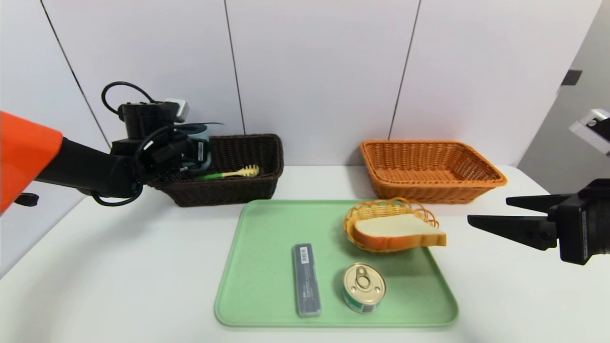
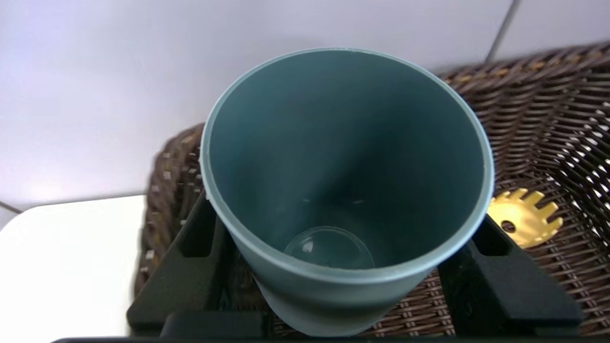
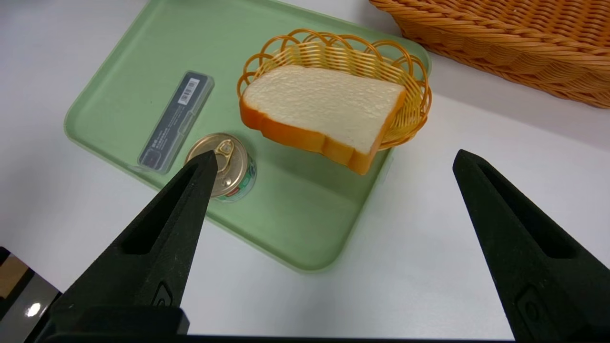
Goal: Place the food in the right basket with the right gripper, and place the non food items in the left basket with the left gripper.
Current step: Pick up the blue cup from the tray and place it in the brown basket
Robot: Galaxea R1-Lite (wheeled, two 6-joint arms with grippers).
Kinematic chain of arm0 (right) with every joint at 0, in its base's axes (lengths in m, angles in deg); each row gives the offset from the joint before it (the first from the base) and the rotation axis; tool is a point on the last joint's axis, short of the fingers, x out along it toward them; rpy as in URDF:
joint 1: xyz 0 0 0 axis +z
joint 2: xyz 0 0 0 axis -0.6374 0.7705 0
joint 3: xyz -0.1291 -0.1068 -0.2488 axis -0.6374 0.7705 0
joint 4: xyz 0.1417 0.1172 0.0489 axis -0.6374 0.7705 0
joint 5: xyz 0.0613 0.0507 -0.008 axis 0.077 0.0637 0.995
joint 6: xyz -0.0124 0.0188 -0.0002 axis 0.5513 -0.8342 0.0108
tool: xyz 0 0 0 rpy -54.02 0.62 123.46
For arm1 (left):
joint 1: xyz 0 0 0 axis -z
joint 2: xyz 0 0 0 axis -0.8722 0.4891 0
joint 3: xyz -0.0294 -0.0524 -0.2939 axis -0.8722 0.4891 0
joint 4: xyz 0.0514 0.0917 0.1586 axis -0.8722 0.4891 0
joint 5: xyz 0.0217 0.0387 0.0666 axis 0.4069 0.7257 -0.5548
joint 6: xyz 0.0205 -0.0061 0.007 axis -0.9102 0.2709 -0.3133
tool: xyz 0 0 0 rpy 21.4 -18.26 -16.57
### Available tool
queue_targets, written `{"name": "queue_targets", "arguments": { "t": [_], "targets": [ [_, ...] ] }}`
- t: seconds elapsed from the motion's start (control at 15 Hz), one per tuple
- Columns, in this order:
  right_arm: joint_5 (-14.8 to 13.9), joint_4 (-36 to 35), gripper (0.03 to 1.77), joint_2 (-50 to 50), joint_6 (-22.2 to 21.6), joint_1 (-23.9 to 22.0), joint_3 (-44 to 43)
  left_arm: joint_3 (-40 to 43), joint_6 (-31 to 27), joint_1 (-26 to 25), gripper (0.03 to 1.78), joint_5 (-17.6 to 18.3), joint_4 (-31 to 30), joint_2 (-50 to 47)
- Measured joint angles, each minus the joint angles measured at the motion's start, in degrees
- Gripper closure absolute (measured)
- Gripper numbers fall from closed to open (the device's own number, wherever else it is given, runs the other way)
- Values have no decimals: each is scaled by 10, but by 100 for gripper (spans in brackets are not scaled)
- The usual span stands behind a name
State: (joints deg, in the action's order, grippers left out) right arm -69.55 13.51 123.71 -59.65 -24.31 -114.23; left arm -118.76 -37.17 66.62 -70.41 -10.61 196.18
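Left gripper (image 2: 348, 228) over dark basket (image 1: 238, 157), fingers (image 2: 195, 247) clamped on teal cup (image 2: 343, 157). Right gripper (image 3: 333, 162) spread wide, bread (image 3: 324, 109) beyond fingertips (image 3: 205, 166).

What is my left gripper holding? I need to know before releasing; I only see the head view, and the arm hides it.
Observer: The left gripper is clamped on a teal cup, shown in the left wrist view.
Operator: Is the cup over the basket?
Observer: Yes, the dark basket lies under and behind it.
Operator: Anything inside the cup?
Observer: No, it is empty down to its base.
Operator: What is that yellow thing nearby?
Observer: A yellow pronged spoon head lying on the basket floor beside the cup.
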Motion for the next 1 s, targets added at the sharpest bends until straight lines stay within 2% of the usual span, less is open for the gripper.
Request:
{"name": "queue_targets", "arguments": {
  "t": [0.2,0.4,0.6,1.0],
  "targets": [
    [-2,0,9,0,0,0,0,0,0,-7,68,19,-2,11],
    [-1,0,9,0,0,0,-1,0,0,-7,69,22,-4,18],
    [-2,0,9,0,-1,0,-1,-9,0,-9,48,20,-4,18],
    [-3,0,9,-1,-2,0,0,-11,0,-8,28,20,-2,3]
  ]
}}
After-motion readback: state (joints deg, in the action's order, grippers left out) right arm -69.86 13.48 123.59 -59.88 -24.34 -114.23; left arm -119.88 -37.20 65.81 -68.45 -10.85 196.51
